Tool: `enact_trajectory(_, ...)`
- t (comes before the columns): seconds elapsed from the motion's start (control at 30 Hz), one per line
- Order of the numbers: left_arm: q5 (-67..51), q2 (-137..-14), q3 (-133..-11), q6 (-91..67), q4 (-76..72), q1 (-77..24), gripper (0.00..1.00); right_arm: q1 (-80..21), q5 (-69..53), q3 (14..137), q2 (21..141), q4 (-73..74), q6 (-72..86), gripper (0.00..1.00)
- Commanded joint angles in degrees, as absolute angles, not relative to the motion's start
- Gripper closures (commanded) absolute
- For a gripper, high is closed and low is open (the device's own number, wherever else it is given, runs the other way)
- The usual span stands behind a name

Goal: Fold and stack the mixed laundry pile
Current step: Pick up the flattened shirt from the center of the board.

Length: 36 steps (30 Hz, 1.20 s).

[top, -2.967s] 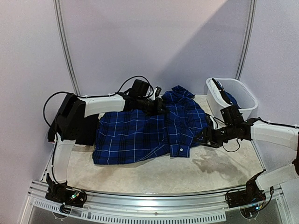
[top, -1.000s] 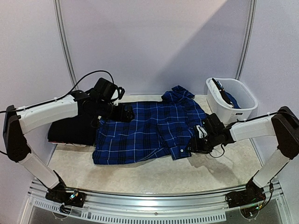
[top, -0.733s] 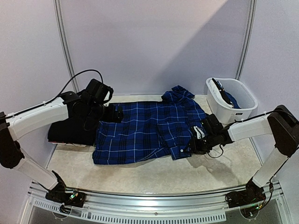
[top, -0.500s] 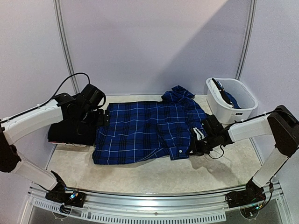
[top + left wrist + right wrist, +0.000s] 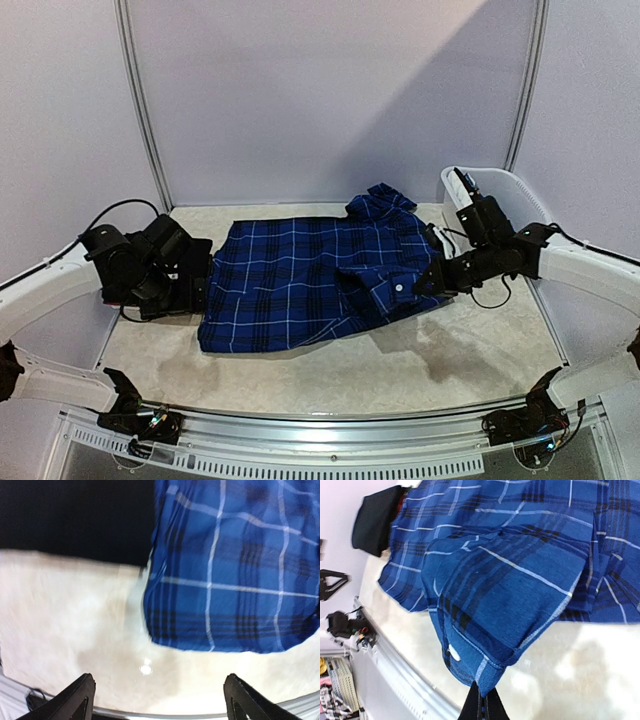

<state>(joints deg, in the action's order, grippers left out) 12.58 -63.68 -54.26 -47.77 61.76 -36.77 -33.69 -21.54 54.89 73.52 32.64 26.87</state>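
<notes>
Sleeve fold | right gripper [image 5: 481, 702] clamps cuff [image 5: 472, 655] of blue plaid shirt [image 5: 290, 285], carry it out to the right, no yanking | left gripper [image 5: 160, 702] wide, empty

Pale lilac walls [image 5: 330, 90] — beige mottled tabletop [image 5: 330, 375]

blue plaid shirt [image 5: 300, 285] woven cloth, matt, soft creases, white glossy button [image 5: 453, 653] on cuff, black garment [image 5: 75, 515] matt cloth, table [image 5: 400, 370] pale mottled top with slight sheen, basket [image 5: 505, 174] smooth white plastic, front rail [image 5: 330, 440] ribbed bare metal
</notes>
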Motion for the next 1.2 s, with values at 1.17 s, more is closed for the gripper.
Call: enact_trajectory(1.17, 3.67, -73.36, -36.63, -72.37, 43.64, -35.92, 0.39, -33.58, -43.46, 66.48, 30.79, 79.49, 34.24, 1.00)
